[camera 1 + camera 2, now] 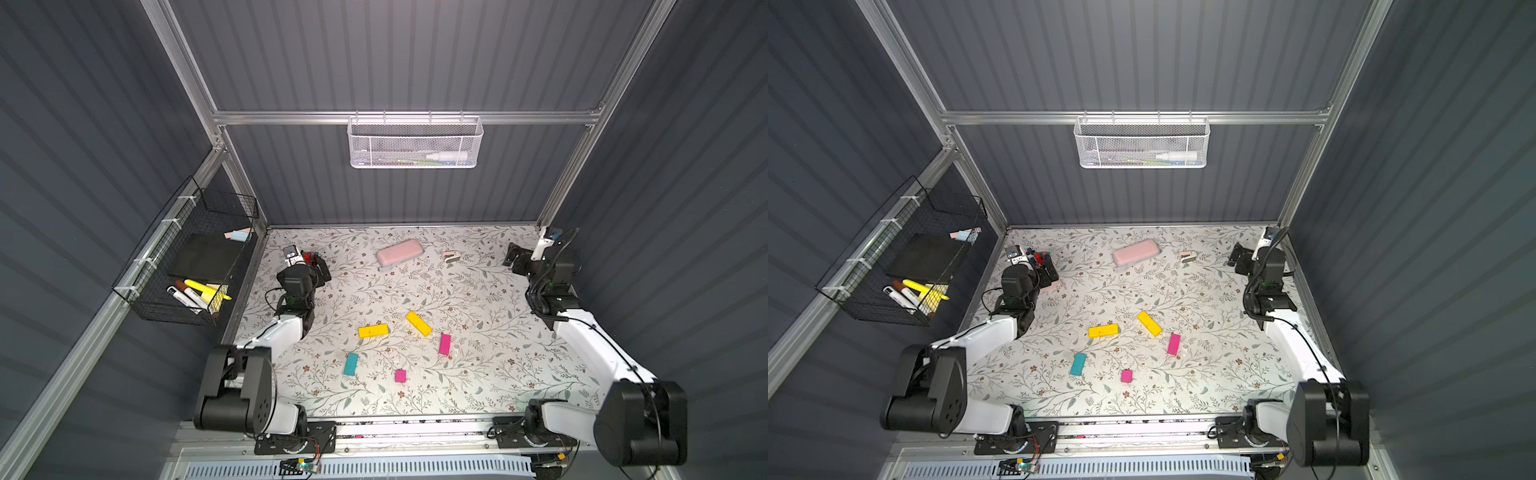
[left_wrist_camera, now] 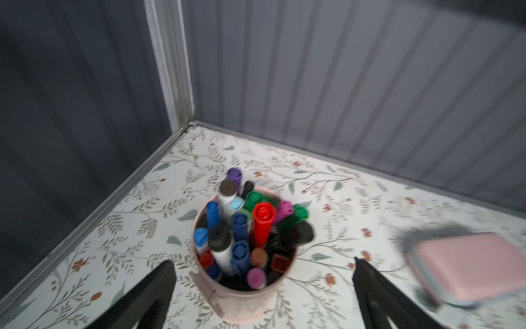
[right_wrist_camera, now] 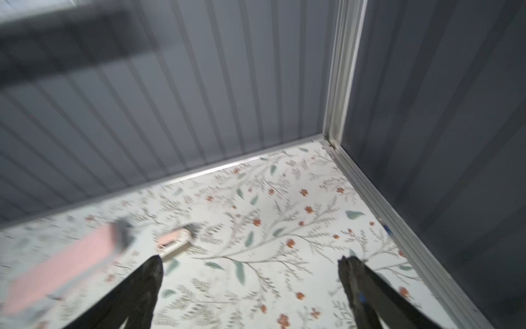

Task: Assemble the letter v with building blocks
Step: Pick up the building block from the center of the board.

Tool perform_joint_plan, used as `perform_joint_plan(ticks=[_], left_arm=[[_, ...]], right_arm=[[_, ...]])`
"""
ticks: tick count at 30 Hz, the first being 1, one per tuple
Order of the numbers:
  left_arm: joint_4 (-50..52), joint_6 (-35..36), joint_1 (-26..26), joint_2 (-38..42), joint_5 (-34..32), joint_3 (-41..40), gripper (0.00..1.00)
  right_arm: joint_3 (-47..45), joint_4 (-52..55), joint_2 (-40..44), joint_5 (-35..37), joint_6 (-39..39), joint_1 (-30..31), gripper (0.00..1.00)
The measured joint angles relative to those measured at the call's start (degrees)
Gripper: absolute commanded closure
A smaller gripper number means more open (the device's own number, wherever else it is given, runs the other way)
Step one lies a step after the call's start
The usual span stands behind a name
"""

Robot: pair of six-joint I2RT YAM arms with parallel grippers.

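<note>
Five building blocks lie flat and apart on the floral table in both top views, and no letter v shows. Two are long and yellow [image 1: 373,331] [image 1: 418,323]. A magenta block [image 1: 445,344] lies to their right, with a teal block [image 1: 351,364] and a short magenta block [image 1: 400,376] nearer the front. My left gripper [image 1: 321,268] is at the back left, far from the blocks, open over a marker cup [image 2: 244,304]. My right gripper [image 1: 512,258] is at the back right corner, open with only bare table between its fingers [image 3: 155,273].
A pale pink case [image 1: 400,251] and a small pink stapler-like thing [image 1: 450,257] lie near the back wall. A black wire basket [image 1: 187,257] with markers hangs on the left wall. A white mesh basket [image 1: 415,143] hangs on the back wall.
</note>
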State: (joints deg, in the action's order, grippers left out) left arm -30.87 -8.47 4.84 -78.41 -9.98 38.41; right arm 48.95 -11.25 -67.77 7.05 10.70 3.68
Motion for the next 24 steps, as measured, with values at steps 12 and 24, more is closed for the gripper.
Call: perform_joint_plan(ticks=[12,24], left_arm=[[43.6,15.3,21.6,-6.1,7.6,36.9,0.01],[72.3,20.2,32.2,-10.1,5.7,40.6,0.01]], right_arm=[[13.1,16.3,-4.6,-7.9,9.2,7.3,0.01],[14.8,37.4,-7.0,-0.8,11.7,11.8,0.01]])
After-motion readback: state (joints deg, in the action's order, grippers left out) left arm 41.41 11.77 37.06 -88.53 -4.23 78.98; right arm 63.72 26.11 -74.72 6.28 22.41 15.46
